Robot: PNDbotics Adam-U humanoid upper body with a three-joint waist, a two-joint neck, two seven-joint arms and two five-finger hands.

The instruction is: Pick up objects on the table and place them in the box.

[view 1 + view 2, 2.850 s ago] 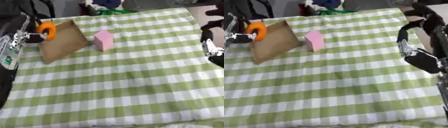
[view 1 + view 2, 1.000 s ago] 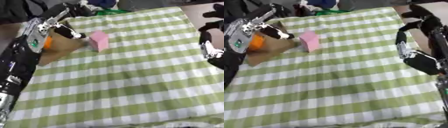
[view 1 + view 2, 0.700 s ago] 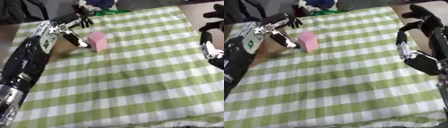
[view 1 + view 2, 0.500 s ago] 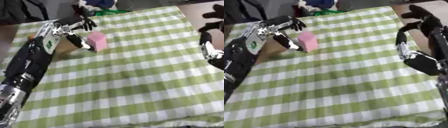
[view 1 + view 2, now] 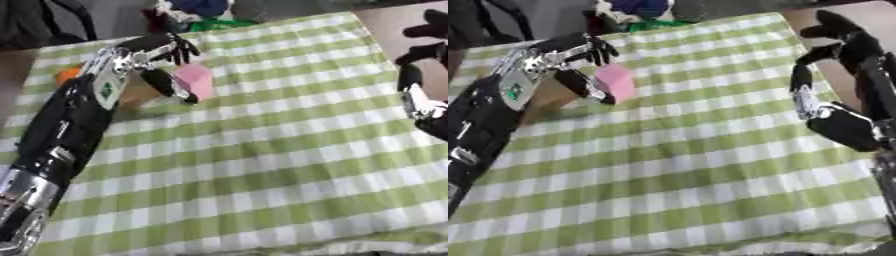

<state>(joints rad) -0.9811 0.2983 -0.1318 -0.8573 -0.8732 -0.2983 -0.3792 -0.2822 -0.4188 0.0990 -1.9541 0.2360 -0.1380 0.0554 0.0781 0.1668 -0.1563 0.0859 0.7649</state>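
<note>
A table covered with a green-and-white checked cloth (image 5: 262,150) carries a pink rectangular block (image 5: 615,82) standing near its far left part, and a brown cardboard box (image 5: 133,93) just left of the block.

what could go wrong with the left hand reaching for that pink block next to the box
The left hand is open around the pink block, thumb low on its near side, so closing could tip or push it instead of gripping. The left forearm lies across the cardboard box and might shove it.
</note>
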